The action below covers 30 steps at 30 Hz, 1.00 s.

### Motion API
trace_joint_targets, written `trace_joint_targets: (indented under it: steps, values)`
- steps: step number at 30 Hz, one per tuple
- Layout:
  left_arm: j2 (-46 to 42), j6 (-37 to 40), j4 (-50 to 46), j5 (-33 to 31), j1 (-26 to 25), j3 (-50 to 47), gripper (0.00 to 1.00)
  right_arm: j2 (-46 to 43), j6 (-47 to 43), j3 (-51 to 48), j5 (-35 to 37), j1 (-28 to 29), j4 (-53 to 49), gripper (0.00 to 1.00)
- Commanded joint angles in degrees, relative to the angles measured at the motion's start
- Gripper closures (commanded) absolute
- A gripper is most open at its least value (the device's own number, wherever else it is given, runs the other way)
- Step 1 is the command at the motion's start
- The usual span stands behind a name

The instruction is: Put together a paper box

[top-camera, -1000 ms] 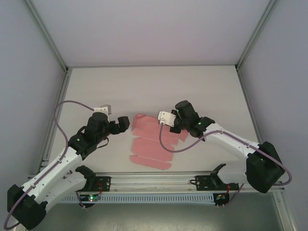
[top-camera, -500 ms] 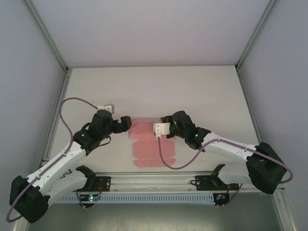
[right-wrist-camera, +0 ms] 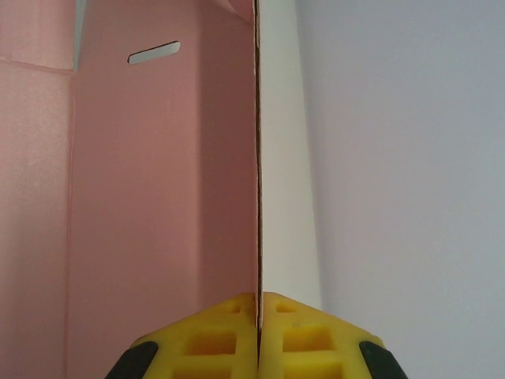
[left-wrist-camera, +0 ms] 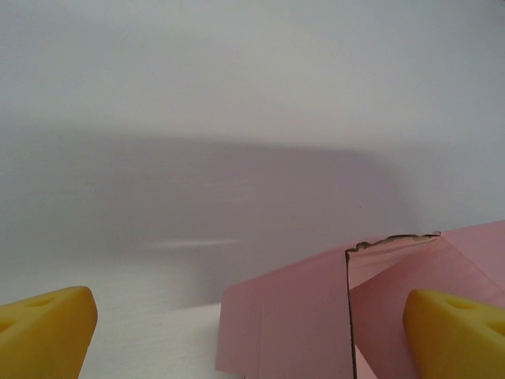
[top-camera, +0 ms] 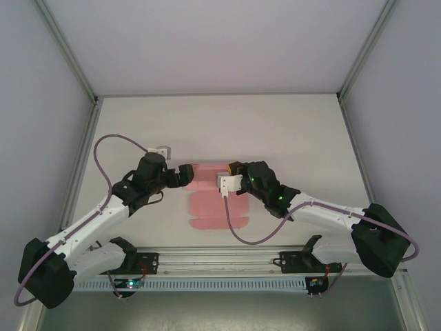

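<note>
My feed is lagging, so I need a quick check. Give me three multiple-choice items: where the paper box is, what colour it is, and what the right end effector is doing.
1. Where does the far end of the paper box sit?
A) between the left end effector and the right end effector
B) against the far wall
C) on top of an arm base

2. What colour is the box?
A) blue
B) pink
C) green

3. The right end effector is:
A) wide open
B) shut on nothing
C) shut on a panel edge of the box

Answers:
1 A: the top view shows its far panel between the two.
2 B: it is pink in all three views.
3 C: in the right wrist view, its yellow fingers pinch the cardboard edge.
</note>
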Motion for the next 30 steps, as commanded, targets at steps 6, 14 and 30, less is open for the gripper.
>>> trace_joint_targets:
  steps: [6, 14, 30]
  values:
    - [2.8, 1.7, 5.0, 5.4, -0.6, 1.4, 0.0, -2.0, 3.6, 1.0, -1.8, 0.7, -0.7, 1.0]
    - [1.6, -1.2, 11.7, 4.4, -1.3, -1.9, 0.0, -2.7, 9.4, 2.0, -4.4, 1.3, -2.1, 1.0]
    - [5.9, -4.6, 18.5, -0.4, -5.5, -1.3, 0.0, -1.6, 16.8, 0.9, -7.4, 2.5, 4.1, 1.0]
